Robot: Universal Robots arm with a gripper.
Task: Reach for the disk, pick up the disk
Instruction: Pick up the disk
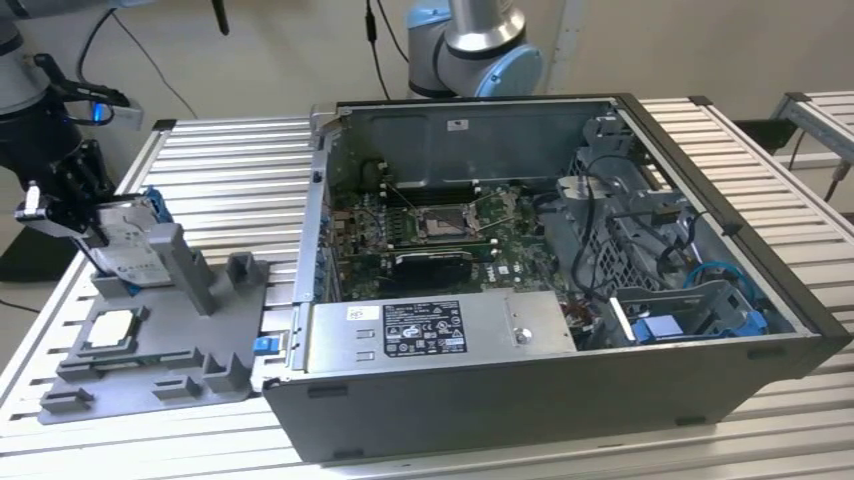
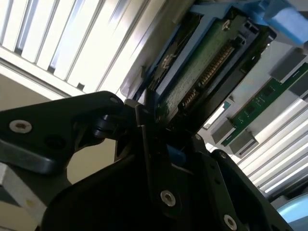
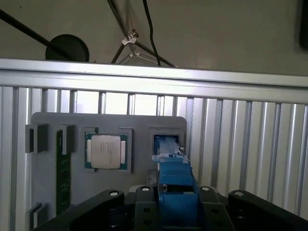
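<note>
clasping the disk [image 3: 171, 166], claw [image 3: 176, 197] stands at the gray fixture [image 1: 200, 335].

So the whole setup is sitting on a slatted aluminium surface [image 1: 747, 150], and the slats are catching loads of light, basically glaring white in the second wrist view. A plain pale wall [image 1: 267, 50] is running behind it, with a few black cables [image 1: 372, 30] hanging down in front. Another slatted surface [image 1: 821, 110] is poking in at the exterior view's right. In the first wrist view a dull beige floor [image 3: 231, 33] is showing past the surface's edge, where a round black base [image 3: 67, 47] and some thin stand legs [image 3: 129, 43] are sitting.
</note>
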